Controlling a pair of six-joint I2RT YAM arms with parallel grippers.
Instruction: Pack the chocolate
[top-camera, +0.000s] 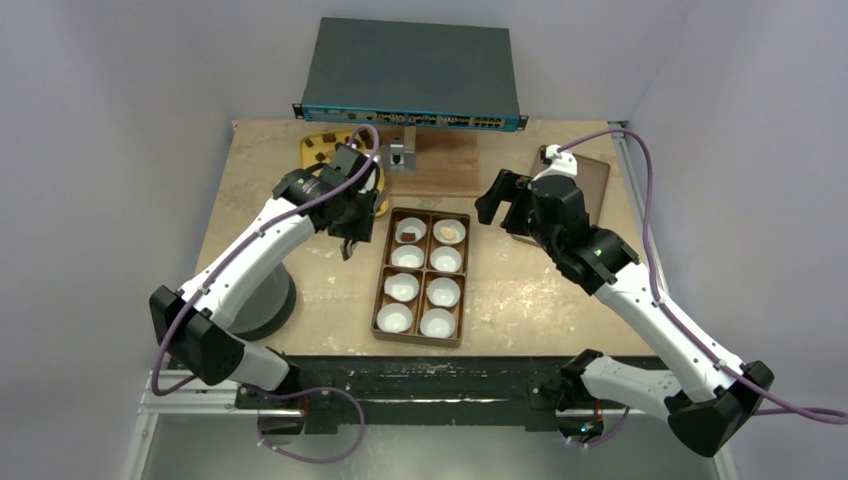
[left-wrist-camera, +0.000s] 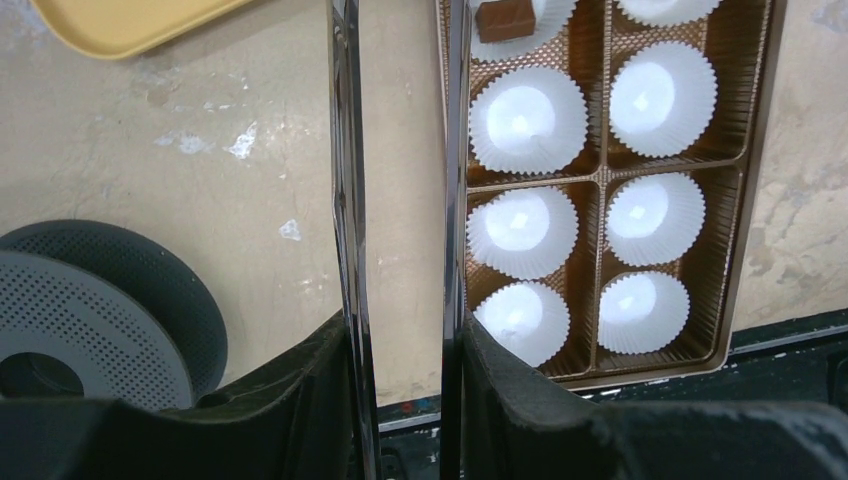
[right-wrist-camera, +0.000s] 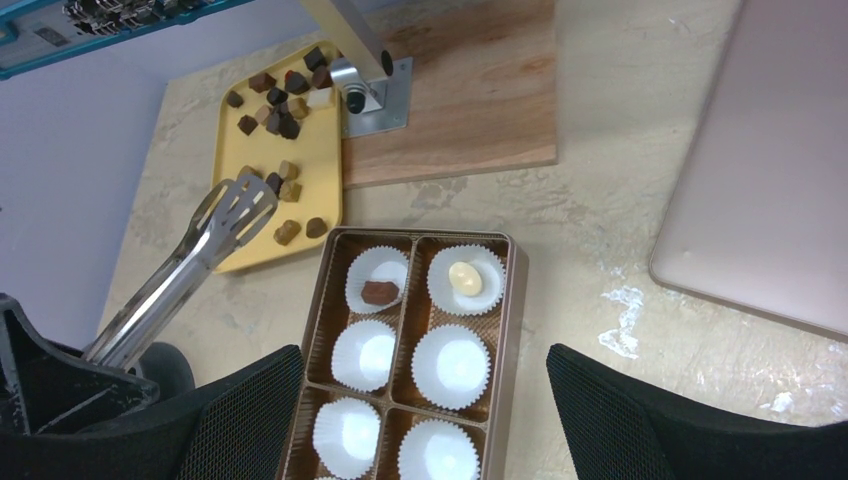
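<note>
Presently most chocolate (right-wrist-camera: 277, 97) lies on the yellow tray (right-wrist-camera: 320, 165) at left, where the left gripper (left-wrist-camera: 400, 350) clasps metal tongs (right-wrist-camera: 190, 265), their tips apart and empty. A brown piece (right-wrist-camera: 377, 292) and a pale piece (right-wrist-camera: 463, 277) sit in the box's (right-wrist-camera: 515, 300) far cups (right-wrist-camera: 440, 365). The right gripper (right-wrist-camera: 430, 410) hovers spread wide, holding nothing.

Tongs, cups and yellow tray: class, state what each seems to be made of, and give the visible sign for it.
Tongs: polished metal; they gleam silver and mirror the tabletop.
Cups: probably thin white paper; the walls are pleated and matte.
Yellow tray: likely plastic; smooth, evenly coloured, with a rounded rim and a slight sheen.
</note>
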